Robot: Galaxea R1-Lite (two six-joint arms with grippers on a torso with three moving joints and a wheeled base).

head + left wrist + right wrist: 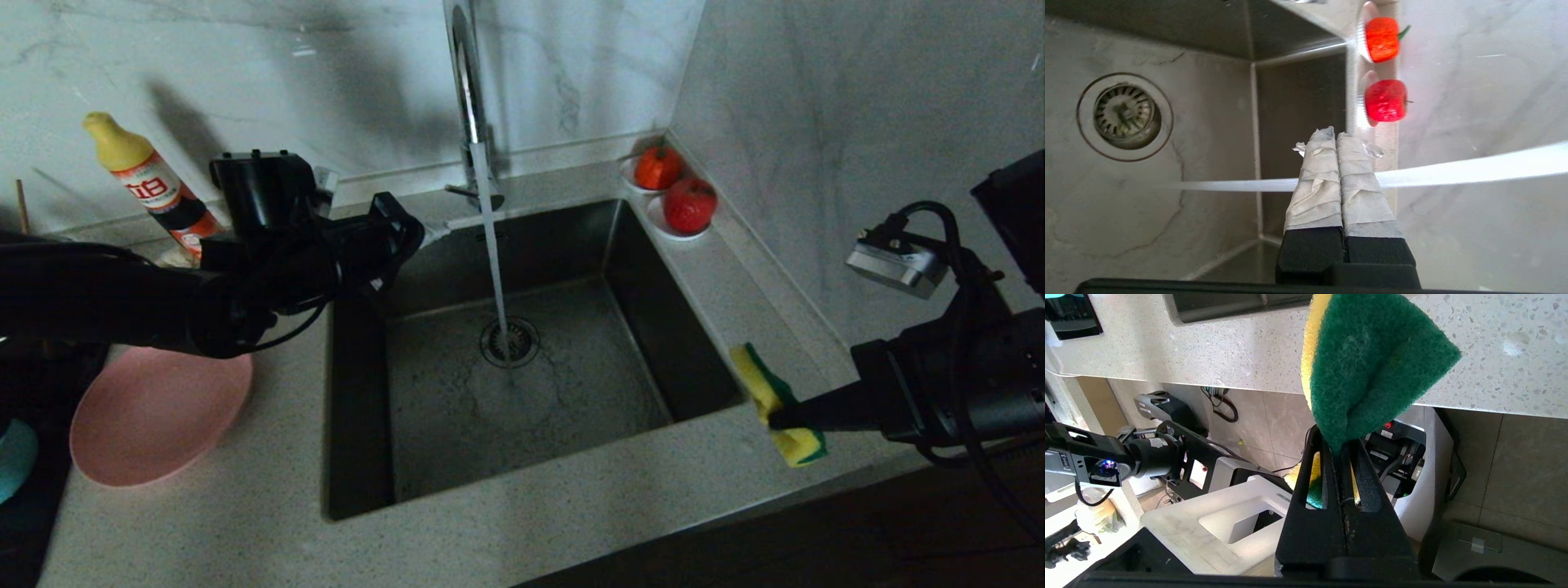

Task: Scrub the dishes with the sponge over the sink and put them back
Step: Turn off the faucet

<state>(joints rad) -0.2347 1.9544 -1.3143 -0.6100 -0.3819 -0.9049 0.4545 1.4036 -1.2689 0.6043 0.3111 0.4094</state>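
The sponge sits pinched in the right end effector at lower right, over the counter edge. Water falls into the sink at centre. The left end effector, closed and empty, is above the sink's upper-left corner. The pink plate lies at left, empty.

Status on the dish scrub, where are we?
Early. Done: water runs from the faucet into the sink, and the right gripper is shut on the sponge over the sink's front right corner. In hand: the left gripper, shut and empty, is over the sink. Left: the pink plate and teal bowl sit on the counter, no scrubbing yet.
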